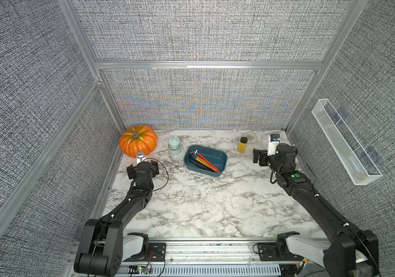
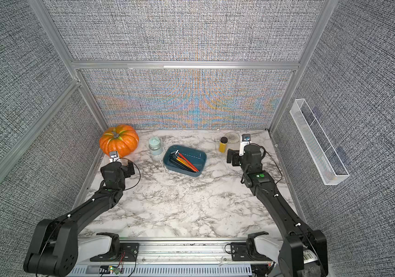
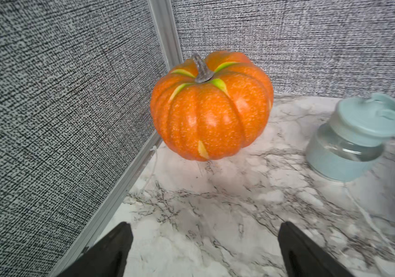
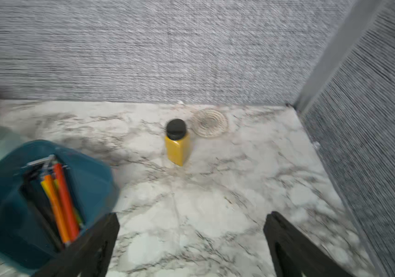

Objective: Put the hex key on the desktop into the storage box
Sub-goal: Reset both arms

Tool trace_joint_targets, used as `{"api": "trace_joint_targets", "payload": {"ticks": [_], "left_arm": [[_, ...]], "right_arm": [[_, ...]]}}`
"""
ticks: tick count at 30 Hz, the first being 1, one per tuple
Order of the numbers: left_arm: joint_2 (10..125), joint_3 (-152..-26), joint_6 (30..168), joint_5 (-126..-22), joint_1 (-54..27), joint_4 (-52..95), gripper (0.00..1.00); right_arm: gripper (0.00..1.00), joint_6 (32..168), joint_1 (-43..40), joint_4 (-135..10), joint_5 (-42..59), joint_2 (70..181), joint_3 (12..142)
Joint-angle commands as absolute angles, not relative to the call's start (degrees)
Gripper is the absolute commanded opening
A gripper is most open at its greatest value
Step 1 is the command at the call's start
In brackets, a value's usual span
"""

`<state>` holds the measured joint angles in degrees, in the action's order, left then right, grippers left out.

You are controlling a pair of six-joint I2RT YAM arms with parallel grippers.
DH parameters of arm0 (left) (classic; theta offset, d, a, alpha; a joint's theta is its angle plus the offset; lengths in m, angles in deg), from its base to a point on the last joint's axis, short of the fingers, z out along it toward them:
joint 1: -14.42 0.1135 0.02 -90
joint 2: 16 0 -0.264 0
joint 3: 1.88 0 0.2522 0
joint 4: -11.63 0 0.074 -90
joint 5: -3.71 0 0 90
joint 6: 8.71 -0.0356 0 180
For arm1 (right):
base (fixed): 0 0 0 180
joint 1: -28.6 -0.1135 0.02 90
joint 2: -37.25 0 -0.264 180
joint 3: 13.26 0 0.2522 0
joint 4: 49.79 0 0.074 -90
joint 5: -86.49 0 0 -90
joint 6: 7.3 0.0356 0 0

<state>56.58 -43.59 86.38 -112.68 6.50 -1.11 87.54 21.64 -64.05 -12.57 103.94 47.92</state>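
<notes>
The storage box (image 1: 223, 156) is a shallow teal-blue tray at the back middle of the marble desktop, seen in both top views (image 2: 201, 156). The hex key set (image 1: 205, 163), black, yellow, orange and red keys bundled together, lies inside it (image 2: 184, 162). The right wrist view shows the box (image 4: 4, 215) and the hex keys (image 4: 59, 199) slightly blurred beside one finger. My right gripper (image 4: 193, 215) is open and empty above bare marble, to the right of the box (image 1: 267, 157). My left gripper (image 3: 205, 225) is open and empty in front of the pumpkin (image 1: 143, 169).
An orange pumpkin (image 1: 138, 141) sits in the back left corner, with a pale blue lidded jar (image 1: 174, 146) beside it. A yellow bottle with a black cap (image 1: 242, 145) and a woven coaster (image 1: 251, 137) stand at the back right. A clear mesh bin (image 1: 345, 144) hangs on the right wall.
</notes>
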Motion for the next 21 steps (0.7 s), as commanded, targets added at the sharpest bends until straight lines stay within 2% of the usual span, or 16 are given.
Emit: {"api": "trace_joint_targets", "payload": {"ticks": [1,8,14,21], "left_arm": [[60.6,-44.1,84.9,-111.4,7.6,-12.6,1.00],[67.4,-40.9,82.0,-110.5,7.9,-24.4,1.00],[70.8,-34.6,81.6,-110.0,8.2,-38.3,1.00],[69.6,-33.4,81.8,-108.1,8.6,-38.4,1.00]], "right_arm": [[0.99,90.7,26.3,-60.2,-14.5,104.4,44.6],[0.99,85.6,29.0,-49.2,-16.0,108.3,38.8],[0.99,84.7,29.3,-31.0,-12.4,113.9,30.7],[0.99,84.4,29.1,-14.5,-8.8,120.0,24.9]]}}
